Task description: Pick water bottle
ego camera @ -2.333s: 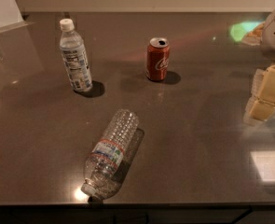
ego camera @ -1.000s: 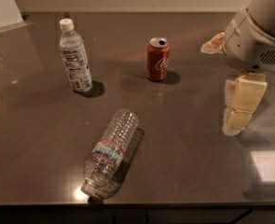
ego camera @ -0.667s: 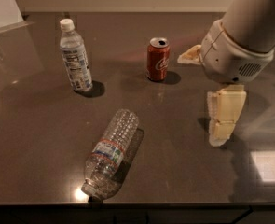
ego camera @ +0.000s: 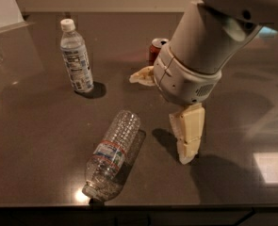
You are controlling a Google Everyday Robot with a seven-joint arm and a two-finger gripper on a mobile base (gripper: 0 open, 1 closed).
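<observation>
The water bottle [ego camera: 111, 155] lies on its side near the front edge of the dark table [ego camera: 35, 140]. It is clear, ribbed and crinkly, with a narrow red-edged label band, and its cap end points to the front left. My gripper [ego camera: 159, 119] hangs from the big grey-white arm just right of the bottle, above the table. Its cream fingers are spread wide: one fingertip [ego camera: 186, 155] points down to the table, the other [ego camera: 137, 77] sticks out to the left. The gripper is open and empty, and does not touch the bottle.
A smoother bottle [ego camera: 76, 60] with a white cap and tall text label stands upright at the back left. A red soda can [ego camera: 156, 48] stands at the back middle, partly hidden behind my arm. The table's front edge [ego camera: 129, 206] runs just below the lying bottle.
My arm has swung in from the right edge toward the left and front, and now stands next to the lying bottle and covers part of the can. The bottles and can have not moved.
</observation>
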